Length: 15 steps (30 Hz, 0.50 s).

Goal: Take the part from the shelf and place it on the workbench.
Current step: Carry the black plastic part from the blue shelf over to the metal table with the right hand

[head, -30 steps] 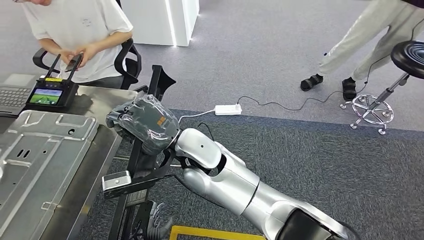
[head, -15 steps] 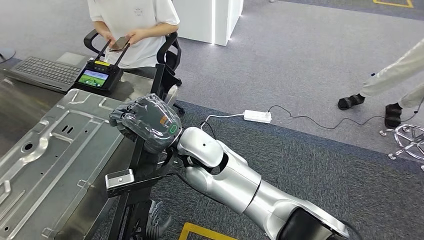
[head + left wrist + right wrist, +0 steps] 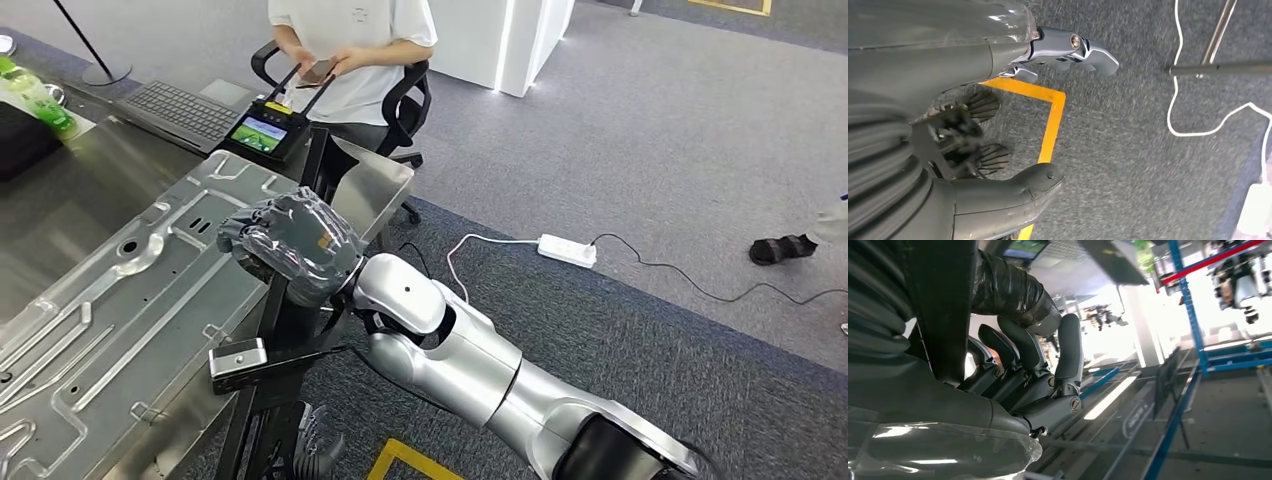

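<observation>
Left of the right robot hand point(image 3: 295, 245) sat the shiny steel counter point(image 3: 60, 220), with a big pressed sheet-metal panel point(image 3: 130, 300) lying on it. That robot hand, wrapped in a clear plastic cover, was clamped around the black metal frame part point(image 3: 283, 345), which hung just off the counter's edge. I'd say carry it further over the counter, keep it level, and only let go once it's resting. The left robot hand point(image 3: 948, 132) dangled over the carpet, fingers apart and holding nothing.

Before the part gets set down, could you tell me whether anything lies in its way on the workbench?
Yes. A large stamped metal panel covers the workbench right beside the right hand holding the black part; a controller and keyboard sit farther back.
</observation>
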### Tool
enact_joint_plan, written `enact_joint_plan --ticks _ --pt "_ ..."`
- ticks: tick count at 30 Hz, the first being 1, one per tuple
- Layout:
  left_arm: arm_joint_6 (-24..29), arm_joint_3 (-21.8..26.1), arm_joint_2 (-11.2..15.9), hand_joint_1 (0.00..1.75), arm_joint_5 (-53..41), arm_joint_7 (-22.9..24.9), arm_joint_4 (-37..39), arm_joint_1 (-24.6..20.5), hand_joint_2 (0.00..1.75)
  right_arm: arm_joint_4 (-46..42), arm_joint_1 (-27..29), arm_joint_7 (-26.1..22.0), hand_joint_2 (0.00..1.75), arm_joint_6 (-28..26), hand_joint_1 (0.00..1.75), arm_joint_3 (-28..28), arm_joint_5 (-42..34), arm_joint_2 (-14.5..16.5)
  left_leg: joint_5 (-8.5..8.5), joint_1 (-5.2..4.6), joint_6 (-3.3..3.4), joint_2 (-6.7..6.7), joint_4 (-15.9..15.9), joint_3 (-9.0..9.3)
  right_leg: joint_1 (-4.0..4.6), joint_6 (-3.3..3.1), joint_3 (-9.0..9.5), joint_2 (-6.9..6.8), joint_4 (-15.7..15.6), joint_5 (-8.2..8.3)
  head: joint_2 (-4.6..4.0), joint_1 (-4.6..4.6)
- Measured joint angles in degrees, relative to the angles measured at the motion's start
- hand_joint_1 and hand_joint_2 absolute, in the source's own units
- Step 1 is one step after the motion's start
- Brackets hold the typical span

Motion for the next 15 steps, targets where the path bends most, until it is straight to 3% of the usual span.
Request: enact_joint_plan --ticks 1,4,6,8,10,11,12,13,15 --pt "0.01 0.0 -0.02 0.0 0.0 -0.01 0.0 -0.05 1.75 0.0 -0.06 -0.01 1.75 0.01 1.71 0.01 -0.02 0.01 0.21 -0.22 0.38 0.48 -1.39 0.71 0.17 0.29 0.18 -0.43 0.01 -0.18 0.0 0.03" --pt "0.01 0.0 -0.02 0.0 0.07 0.01 0.0 -0.02 1.75 -0.02 -0.2 -0.04 1.75 0.01 1.71 0.02 -0.04 0.15 0.02 -0.44 1.67 -1.14 -1.83 0.99 0.14 1.26 0.82 -1.48 0.02 -0.75 0.0 0.11" --pt "0.01 0.02 -0.02 0.0 0.1 0.01 0.0 -0.11 1.75 -0.07 -0.36 -0.07 1.75 0.0 1.71 0.02 -0.05 0.29 0.06 -0.27 2.47 -2.34 -2.24 1.55 -0.24 1.76 0.1 0.28 2.6 -2.56 0.0 0.12" --pt "0.01 0.04 -0.03 0.0 0.09 -0.01 0.0 -0.31 1.75 -0.07 -0.42 -0.12 1.75 -0.01 1.71 0.02 -0.08 0.23 0.02 -0.27 3.03 -3.57 -2.38 1.81 -0.42 1.86 -3.32 3.19 9.6 -5.97 0.0 0.14" --pt "0.03 0.06 -0.02 0.0 0.04 0.01 0.0 -0.33 1.75 0.03 -0.17 -0.13 1.75 -0.05 1.71 0.02 -0.09 0.05 -0.08 -0.5 3.31 -5.09 -2.3 1.86 -0.39 1.76 -7.35 4.34 16.2 -7.92 0.0 0.15" --pt "0.08 0.07 -0.02 0.0 -0.07 0.09 0.0 -0.28 1.75 0.08 -0.04 -0.14 1.75 -0.09 1.71 0.02 -0.09 0.01 -0.13 -0.62 3.37 -5.89 -2.22 1.89 -0.37 1.61 -8.25 4.49 16.96 -7.33 0.0 0.15" --pt "0.32 0.07 -0.02 0.0 -0.52 0.5 0.0 -0.23 1.75 0.11 0.04 -0.18 1.75 -0.15 1.71 0.02 -0.09 -0.02 -0.19 -0.72 3.39 -6.78 -2.1 1.94 -0.34 1.35 -8.07 4.71 15.48 -5.54 0.0 0.15" --pt "0.93 -0.07 0.0 0.0 -1.69 1.56 0.0 -0.21 1.75 0.13 0.05 -0.3 1.75 -0.22 1.71 0.02 -0.1 -0.01 -0.28 -0.77 3.36 -7.63 -1.96 1.99 -0.26 1.01 -6.84 5.29 11.98 -2.98 0.0 0.14" --pt "2.99 -1.34 0.26 0.0 -6.96 6.12 0.01 -0.13 1.75 0.12 -0.03 -0.71 1.75 -0.37 1.71 0.02 -0.25 0.0 -0.5 -0.81 3.13 -9.18 -1.65 1.91 -0.21 0.31 -3.74 7.75 4.29 0.87 0.0 0.14"
